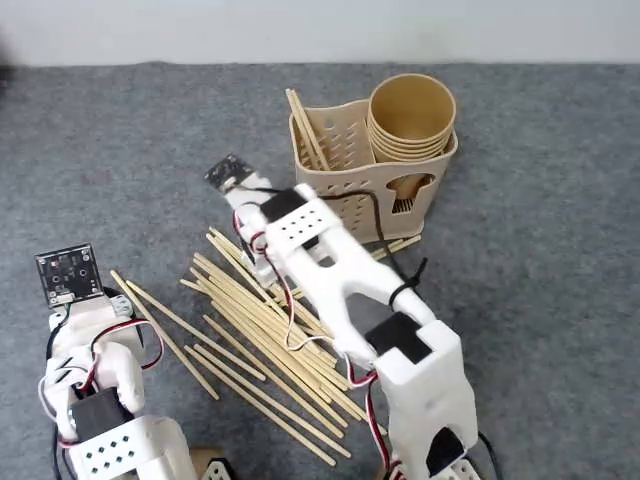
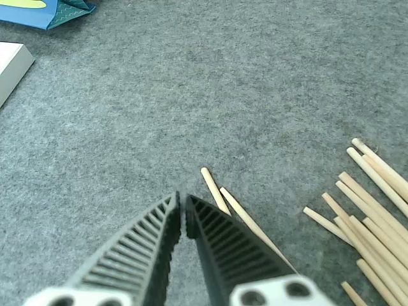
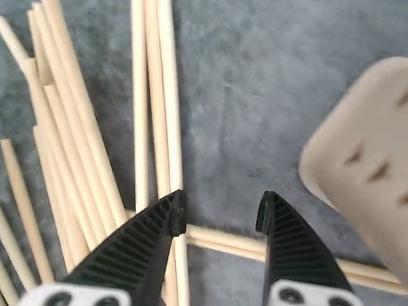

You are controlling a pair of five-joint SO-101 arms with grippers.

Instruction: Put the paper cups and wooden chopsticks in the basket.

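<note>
A beige perforated basket (image 1: pixel 350 195) stands at the back of the grey carpet. It holds a stack of paper cups (image 1: pixel 411 115) and a few wooden chopsticks (image 1: pixel 306 130). Many loose chopsticks (image 1: pixel 265 335) lie fanned out in the middle. My right gripper (image 3: pixel 220 213) is open, low over the pile's far end, close to the basket's corner (image 3: pixel 363 172); a crossing chopstick (image 3: pixel 223 239) lies between its fingers. My left gripper (image 2: pixel 183 210) is shut and holds nothing, near two chopstick tips (image 2: pixel 213 188) at the pile's left edge. The left arm (image 1: pixel 95 340) sits at the front left.
A blue bag (image 2: pixel 48 11) and a white box edge (image 2: pixel 9 67) lie far off on the carpet in the left wrist view. Open carpet stretches left and right of the basket.
</note>
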